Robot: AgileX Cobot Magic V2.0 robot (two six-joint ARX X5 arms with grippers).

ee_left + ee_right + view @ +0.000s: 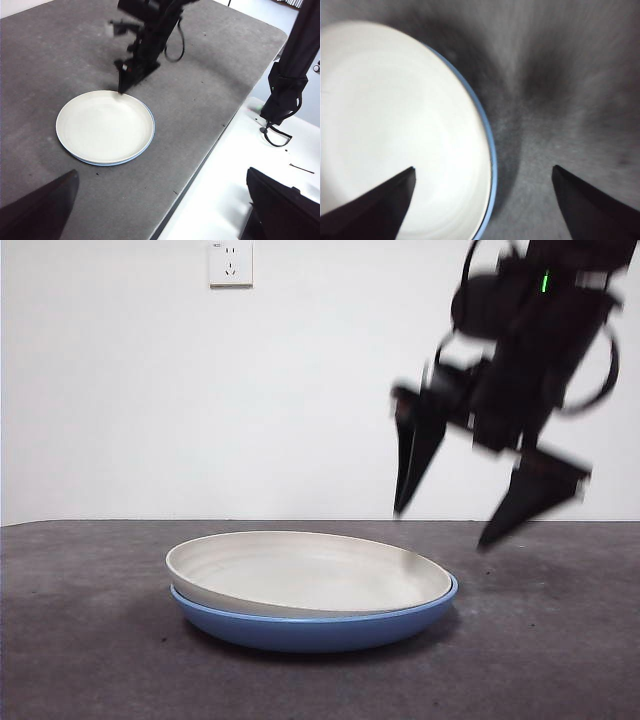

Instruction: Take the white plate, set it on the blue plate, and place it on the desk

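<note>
White plate point(305, 573) nested in blue plate point(315, 628) on the table point(80, 660), slightly tilted in front view. Right claw point(450, 525) above the plates' edge, jaws spread, empty, blurred. Left wrist view shows the table's edge and left claw point(160, 200) wide apart, away from the plates. Right wrist view shows the blue rim close up.

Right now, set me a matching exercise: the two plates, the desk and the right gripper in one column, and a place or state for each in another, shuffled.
Things:
1. white plate
2. blue plate
3. desk
4. right gripper

States:
A. hangs open above the plates' edge
B. carries both plates
C. lies on top, inside the other plate
D. lies underneath, only its rim showing

Pairs: 1-C, 2-D, 3-B, 4-A
</note>
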